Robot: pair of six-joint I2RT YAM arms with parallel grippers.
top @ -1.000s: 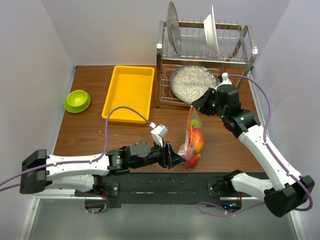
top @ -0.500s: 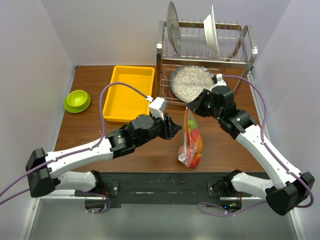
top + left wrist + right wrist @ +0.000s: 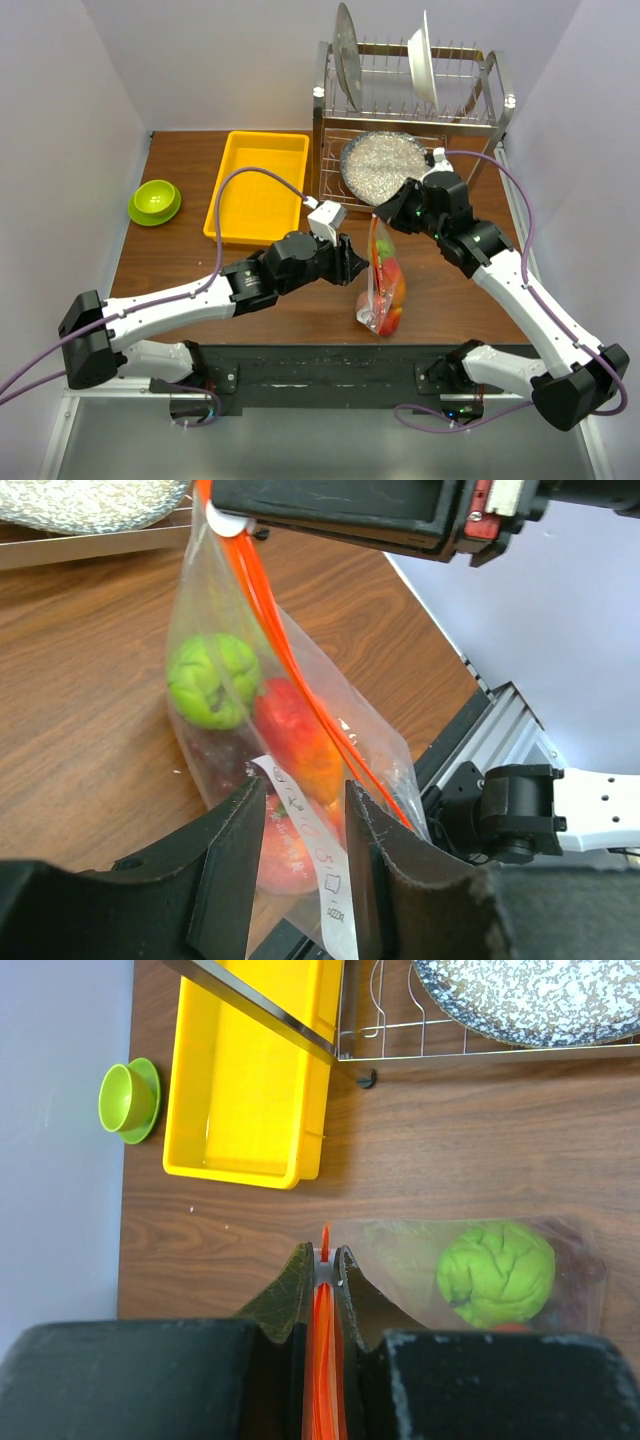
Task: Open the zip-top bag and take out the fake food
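Two grippers at one zip-top bag [image 3: 383, 285], upright on the wooden table [image 3: 170, 265] near its front edge: right gripper [image 3: 385, 213] pinched tight on the orange zip strip [image 3: 285, 660] at the top, left gripper [image 3: 352, 262] half open just beside the bag, gripping nothing. Fake food inside: green fruit [image 3: 212, 680], red-orange pieces [image 3: 300, 740]; white label [image 3: 318, 860] print unreadable.

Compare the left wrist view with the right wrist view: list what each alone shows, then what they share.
Left wrist only: the open left gripper facing the zip-top bag, a white label on it, and the right arm's base past the table edge. Right wrist only: the yellow tray and the lime-green bowl. Both: the bag, its orange zip strip pinched by the shut right gripper, the green round fruit, the speckled pan.
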